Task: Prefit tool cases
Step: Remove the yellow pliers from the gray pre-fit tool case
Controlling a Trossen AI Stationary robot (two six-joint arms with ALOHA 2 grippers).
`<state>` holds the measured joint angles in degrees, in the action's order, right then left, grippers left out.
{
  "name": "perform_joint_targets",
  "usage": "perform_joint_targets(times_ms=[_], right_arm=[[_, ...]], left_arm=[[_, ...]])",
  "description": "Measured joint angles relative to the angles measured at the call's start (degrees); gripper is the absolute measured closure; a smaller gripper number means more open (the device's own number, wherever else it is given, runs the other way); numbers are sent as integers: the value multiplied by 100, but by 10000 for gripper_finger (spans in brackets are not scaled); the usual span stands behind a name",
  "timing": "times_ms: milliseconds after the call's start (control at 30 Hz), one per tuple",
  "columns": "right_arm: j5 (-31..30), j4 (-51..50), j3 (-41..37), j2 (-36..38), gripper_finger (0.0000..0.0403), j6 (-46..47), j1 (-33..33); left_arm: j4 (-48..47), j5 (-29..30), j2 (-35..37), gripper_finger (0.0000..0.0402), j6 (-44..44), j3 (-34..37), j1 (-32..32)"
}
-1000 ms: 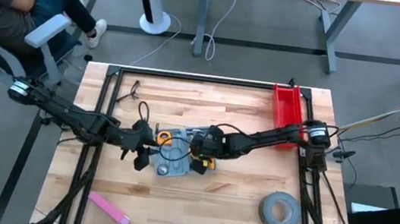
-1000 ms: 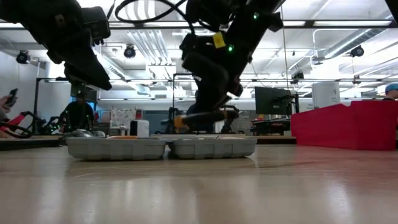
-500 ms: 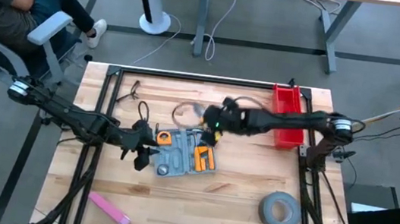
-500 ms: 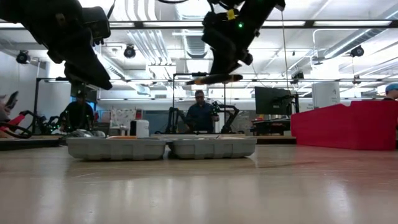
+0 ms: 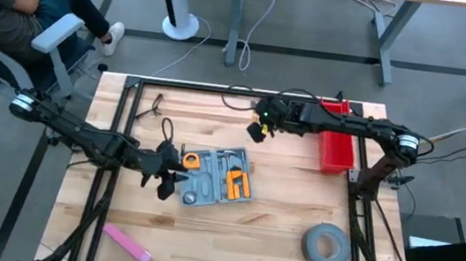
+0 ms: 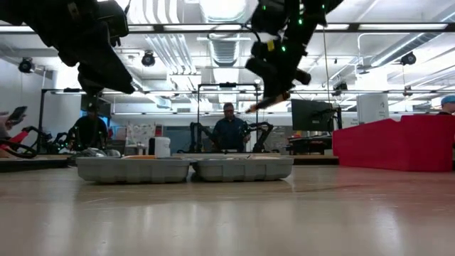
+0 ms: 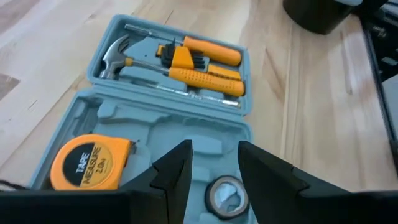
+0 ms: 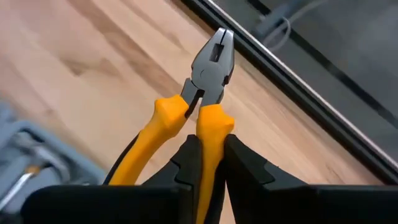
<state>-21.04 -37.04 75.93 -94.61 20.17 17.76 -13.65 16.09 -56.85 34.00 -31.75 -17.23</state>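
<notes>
place: robotics lab | evidence: monitors, other robot arms, ceiling ducts

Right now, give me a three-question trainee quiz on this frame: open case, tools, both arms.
1. True or false: the blue-grey plastic tool case lies open on the wooden table.
2. What does the right gripper hold? A) yellow tape measure B) orange-handled pliers C) hammer
3. Fill in: the left gripper, fingers apart, hovers at the case half holding the yellow ____ measure.

Key:
1. True.
2. B. The orange-handled pliers are clamped by one handle, high above the table near the red plastic bin.
3. Tape. The yellow tape measure sits in its recess; the steel-headed hammer lies in the other half.
</notes>
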Motion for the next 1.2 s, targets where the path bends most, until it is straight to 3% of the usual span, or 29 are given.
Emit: perform_joint_targets(times_ms=[367, 700, 1200], right_arm=[[249, 28, -503, -81, 361, 419, 654], [857, 50, -788, -81, 349, 734, 1113], [1397, 101, -1464, -84, 350, 2399, 1225]], left_arm=[[271, 3, -6, 264, 0, 0, 0], [402, 2, -8, 264, -16, 0, 0], [542, -12, -8, 264, -120, 0, -63]])
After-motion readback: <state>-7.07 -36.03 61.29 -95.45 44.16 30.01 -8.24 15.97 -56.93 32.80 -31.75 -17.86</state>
